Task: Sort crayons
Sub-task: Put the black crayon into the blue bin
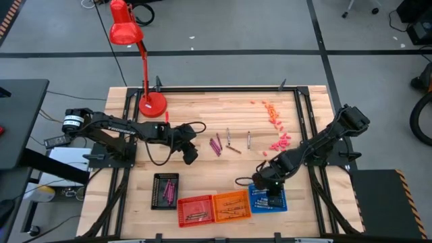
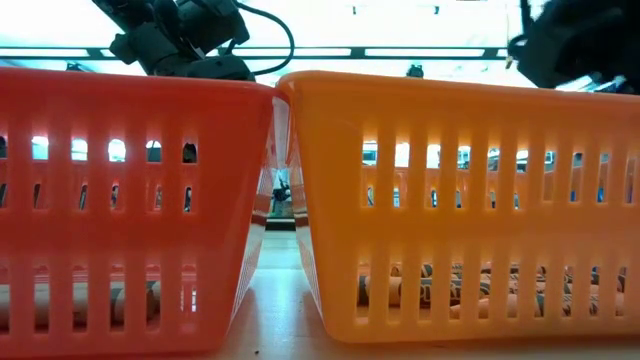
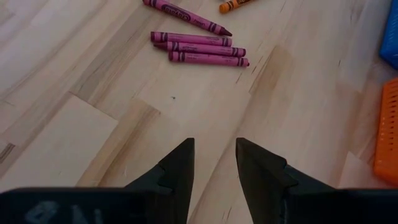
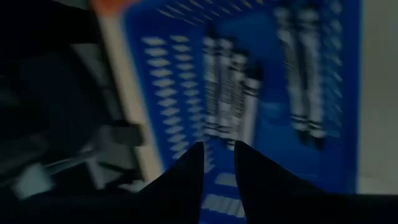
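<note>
Several magenta crayons lie together flat on the wooden table, also seen in the high view. Beside them lie an orange-brown crayon and two pale grey ones. My left gripper hovers open over bare wood, short of the magenta group. My right gripper hangs over the blue basket at the table's near right, its fingers slightly apart with nothing between them. Several pale crayons lie on that basket's floor.
A black basket holding magenta crayons, a red basket and an orange basket stand in a row by the near edge, left of the blue basket. Red-pink crumbs are scattered at the far right. A red lamp stands at the far left.
</note>
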